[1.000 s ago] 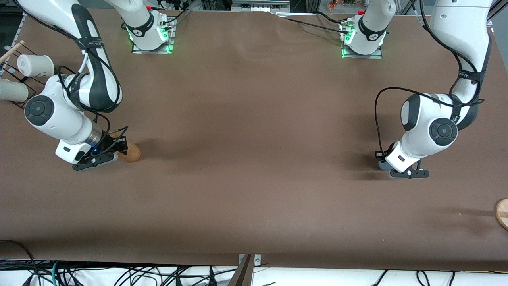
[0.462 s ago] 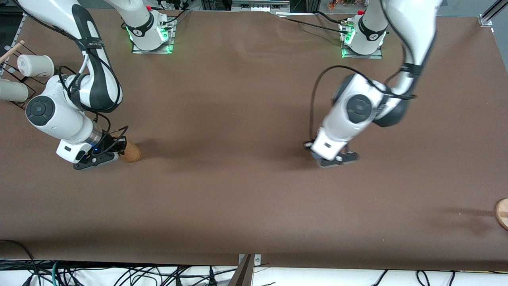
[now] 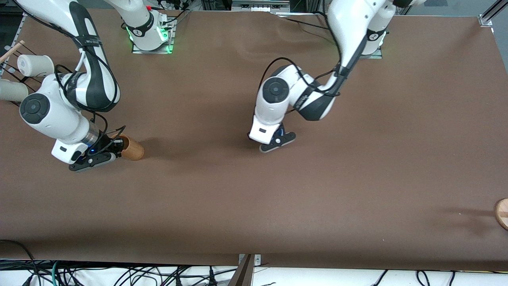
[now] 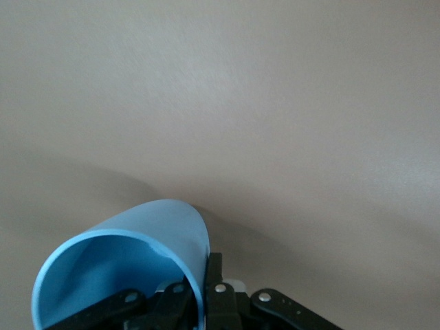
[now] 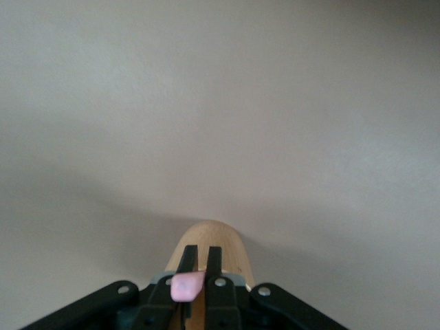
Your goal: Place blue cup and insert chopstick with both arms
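Note:
My left gripper [image 3: 279, 140] is over the middle of the table, shut on the wall of the blue cup [image 3: 281, 130]. In the left wrist view the light-blue cup [image 4: 130, 258] is pinched at its rim, one finger inside and one outside; my left gripper [image 4: 203, 278] holds it low over the brown table. My right gripper [image 3: 104, 153] is at the right arm's end, shut on the pink chopstick [image 5: 187, 286], right beside a tan wooden cup [image 3: 133, 149]. In the right wrist view the tan cup [image 5: 218, 240] lies just past my right gripper [image 5: 198, 260].
A wire rack with white cups [image 3: 35, 65] stands at the right arm's end of the table. A round wooden piece [image 3: 501, 213] sits at the table edge at the left arm's end. The brown table [image 3: 254, 206] is bare elsewhere.
The left arm has swung with the blue cup from the left arm's end to the table's middle. The right gripper has shifted only slightly beside the tan cup.

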